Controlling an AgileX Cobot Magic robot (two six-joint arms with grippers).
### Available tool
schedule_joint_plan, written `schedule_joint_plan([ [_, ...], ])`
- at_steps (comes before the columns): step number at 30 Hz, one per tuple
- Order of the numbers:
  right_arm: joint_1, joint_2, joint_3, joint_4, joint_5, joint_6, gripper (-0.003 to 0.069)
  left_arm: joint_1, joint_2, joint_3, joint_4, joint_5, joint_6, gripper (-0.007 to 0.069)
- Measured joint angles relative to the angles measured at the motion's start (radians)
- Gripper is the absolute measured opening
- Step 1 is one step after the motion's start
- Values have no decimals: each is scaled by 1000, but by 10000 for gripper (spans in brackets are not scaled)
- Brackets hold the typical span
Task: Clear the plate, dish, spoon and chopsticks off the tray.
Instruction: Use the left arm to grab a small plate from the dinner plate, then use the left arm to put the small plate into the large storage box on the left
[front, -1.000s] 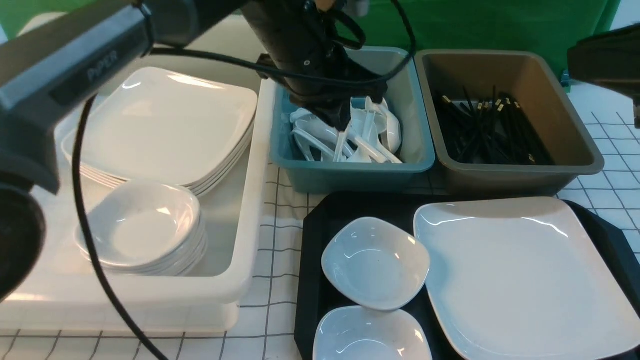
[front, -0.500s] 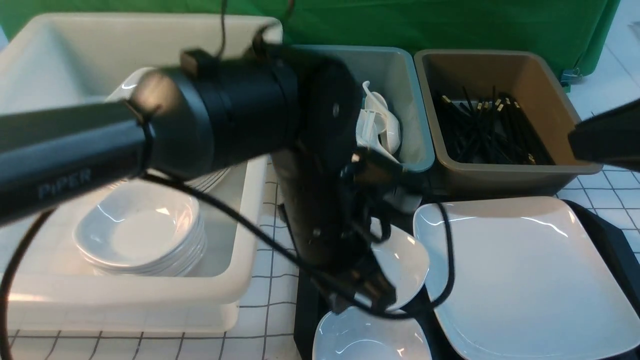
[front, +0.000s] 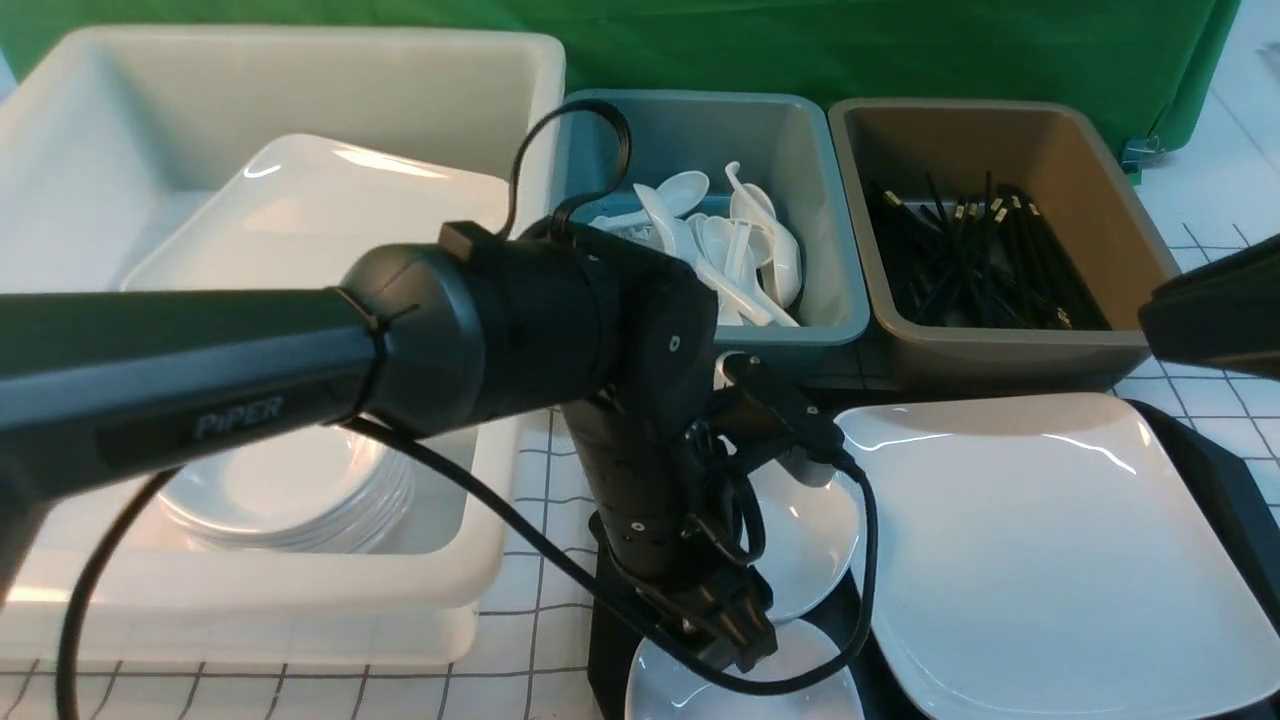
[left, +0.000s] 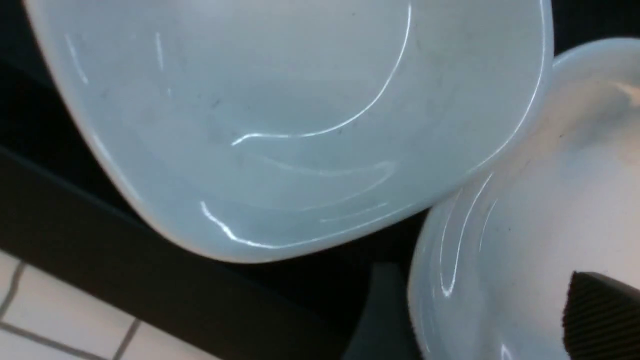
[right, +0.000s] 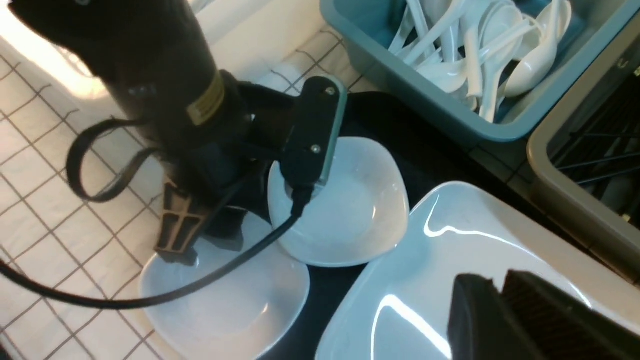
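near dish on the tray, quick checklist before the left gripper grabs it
1. Left gripper open: ok, its fingers stand apart.
2. Fingers astride the near dish rim: ok, one is inside the dish and one is outside, over the tray.
3. Near dish free to lift: not ok, the far dish lies over its rim.
4. Right gripper out of the way: ok, it is shut, above the plate and apart from both dishes.
5. Dish stack in the white tub ready to take it: cannot tell, the left arm hides part of the stack.
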Motion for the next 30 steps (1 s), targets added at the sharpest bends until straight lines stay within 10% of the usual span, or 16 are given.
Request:
schedule_joint_plan([
  [12, 0, 0, 0, 0, 114, -1, 93, 0, 88, 1, -14, -11, 10, 482],
  [20, 0, -1, 0, 0, 129, -2, 93, 3, 102, -6, -20, 7, -2, 186],
  [30, 0, -1, 0, 0, 128, -25, 93, 6, 48, -92, -14, 204, -85, 52],
])
